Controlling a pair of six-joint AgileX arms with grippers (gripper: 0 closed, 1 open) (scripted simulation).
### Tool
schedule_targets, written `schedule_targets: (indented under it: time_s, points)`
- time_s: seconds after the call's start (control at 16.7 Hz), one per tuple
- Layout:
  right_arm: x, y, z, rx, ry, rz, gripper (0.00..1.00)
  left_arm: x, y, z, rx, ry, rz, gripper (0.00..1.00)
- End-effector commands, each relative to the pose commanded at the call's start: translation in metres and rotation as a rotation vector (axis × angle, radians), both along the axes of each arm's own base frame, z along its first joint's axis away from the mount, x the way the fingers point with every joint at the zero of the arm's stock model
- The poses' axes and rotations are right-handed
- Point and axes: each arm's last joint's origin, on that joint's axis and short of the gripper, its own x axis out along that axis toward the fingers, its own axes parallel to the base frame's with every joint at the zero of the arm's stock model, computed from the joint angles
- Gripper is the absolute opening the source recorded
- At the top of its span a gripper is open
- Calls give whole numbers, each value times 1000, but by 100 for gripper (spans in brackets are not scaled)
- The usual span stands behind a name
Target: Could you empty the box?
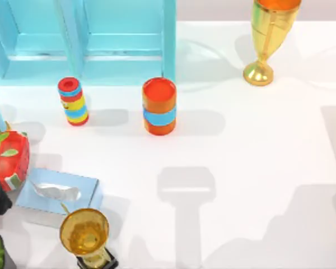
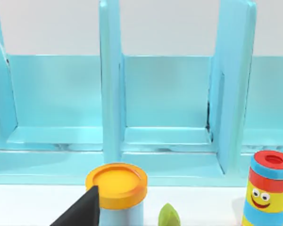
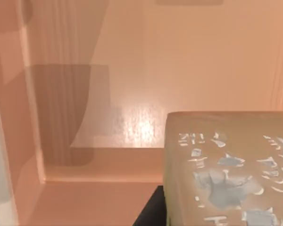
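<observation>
Right tool is down inside the box, right by a pale block with little blue-grey marks on its top. A dark bit of the tool shows just beside the block, and I cannot tell if the tool is open or closed. I think the step now is to carry this block out of the box. To do that well, the tool should have a gentle, sure hold of the block and go straight up, so the block does not bump a wall. Left tool waits at the left side of the bench, near a can with a yellow lid and a smiley striped can, in front of the blue shelf. I cannot tell if that tool is open. It can stay put.
</observation>
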Motion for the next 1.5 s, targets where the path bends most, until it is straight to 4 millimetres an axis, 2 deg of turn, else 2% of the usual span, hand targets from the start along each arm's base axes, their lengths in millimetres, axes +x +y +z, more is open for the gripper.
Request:
schedule_targets:
  time_s: [0.18,0.36,0.48,0.66,0.84,0.96,1.08,1.5]
  points:
    - [8,8,-4,2,9,1,0,0,0,0,0,0,0,100]
    - [33,40,-17,-1,23,6,0,0,0,0,0,0,0,100]
    - [52,79,-25,-8,18,24,0,0,0,0,0,0,0,100]
    - [73,150,-40,-15,-3,61,0,0,0,0,0,0,0,100]
    - [76,211,-62,-13,-5,71,0,0,0,0,0,0,0,100]
    - [75,234,-75,-11,-2,56,0,0,0,0,0,0,0,100]
    - [75,243,-84,-8,-2,30,0,0,0,0,0,0,0,100]
    - [76,242,-88,-3,-5,-4,0,0,0,0,0,0,0,100]
